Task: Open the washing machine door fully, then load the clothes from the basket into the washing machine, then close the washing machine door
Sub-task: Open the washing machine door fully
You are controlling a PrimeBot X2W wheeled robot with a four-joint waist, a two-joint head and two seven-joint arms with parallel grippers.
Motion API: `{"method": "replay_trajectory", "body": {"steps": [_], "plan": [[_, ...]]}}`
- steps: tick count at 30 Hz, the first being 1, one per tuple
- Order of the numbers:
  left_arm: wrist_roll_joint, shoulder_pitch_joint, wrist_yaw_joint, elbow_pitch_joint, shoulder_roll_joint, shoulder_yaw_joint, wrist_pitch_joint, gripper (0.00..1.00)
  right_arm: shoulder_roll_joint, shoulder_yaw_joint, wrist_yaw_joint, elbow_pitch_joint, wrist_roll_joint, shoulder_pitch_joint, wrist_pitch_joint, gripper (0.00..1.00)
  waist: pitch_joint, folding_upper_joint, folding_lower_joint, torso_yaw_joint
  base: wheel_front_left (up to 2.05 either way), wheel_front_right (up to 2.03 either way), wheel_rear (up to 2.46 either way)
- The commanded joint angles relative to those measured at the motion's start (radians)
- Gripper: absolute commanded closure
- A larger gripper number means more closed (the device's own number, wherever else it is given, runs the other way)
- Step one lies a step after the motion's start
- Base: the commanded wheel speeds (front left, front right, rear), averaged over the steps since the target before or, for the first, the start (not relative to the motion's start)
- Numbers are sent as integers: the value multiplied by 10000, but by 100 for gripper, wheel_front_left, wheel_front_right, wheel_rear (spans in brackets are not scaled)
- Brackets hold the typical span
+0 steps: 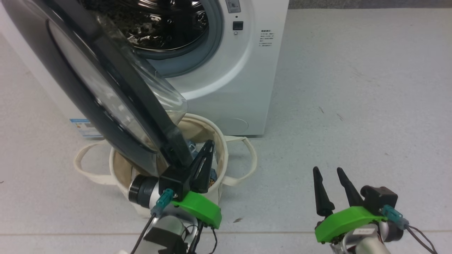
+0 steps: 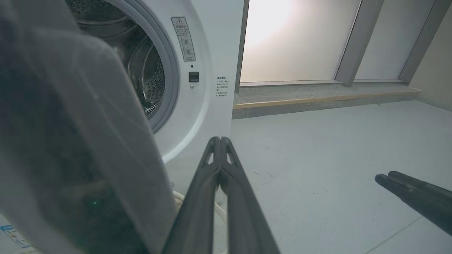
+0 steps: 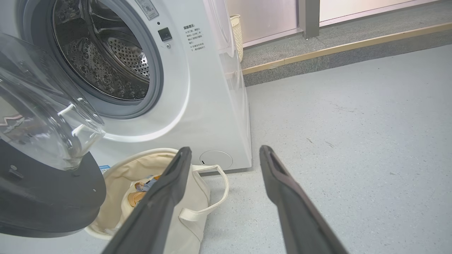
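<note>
Door-opening step, seemingly unfinished: the glossy black washing machine door [image 1: 88,88] hangs half-open, its glass bowl [image 1: 160,93] over the basket [image 1: 223,141] on the floor [image 1: 353,70] before the washing machine [image 1: 240,88]. Left gripper [image 1: 209,146], pinched together on nothing, sits beside the door's lower rim; right gripper [image 1: 327,170] gapes empty. Next: swing the door wider.

I see gloss on the large round black door [image 1: 91,91], its bowl [image 3: 46,116] clear glass; the white boxy washing machine [image 1: 240,88] looks smooth, its steel drum [image 3: 106,60] shiny; the round cream canvas basket [image 1: 220,148] is matt cloth.
</note>
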Motion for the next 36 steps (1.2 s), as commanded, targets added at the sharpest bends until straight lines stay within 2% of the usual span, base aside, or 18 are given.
{"method": "replay_trajectory", "body": {"steps": [1,8,14,26,36], "plan": [[-124,-377,157,-413,127,542,-48,100,122,155,10,-234,-18,-297,-124,0,5,0,0,119,0,0,0],[221,355,502,-1040,127,825,-48,100,133,57,10,-123,-51,-210,-124,0,-70,0,0,834,0,0,0],[540,912,699,-1463,127,1017,-48,100,140,75,10,-21,-20,-160,-124,0,-112,0,0,1780,0,0,0],[699,1142,637,-1811,127,1102,-48,100,147,171,10,152,-65,-271,-124,0,19,0,0,4167,0,0,0],[655,1046,573,-2022,127,1184,-48,100,148,213,10,239,-154,-387,-124,0,199,0,0,5439,0,0,0]]}}
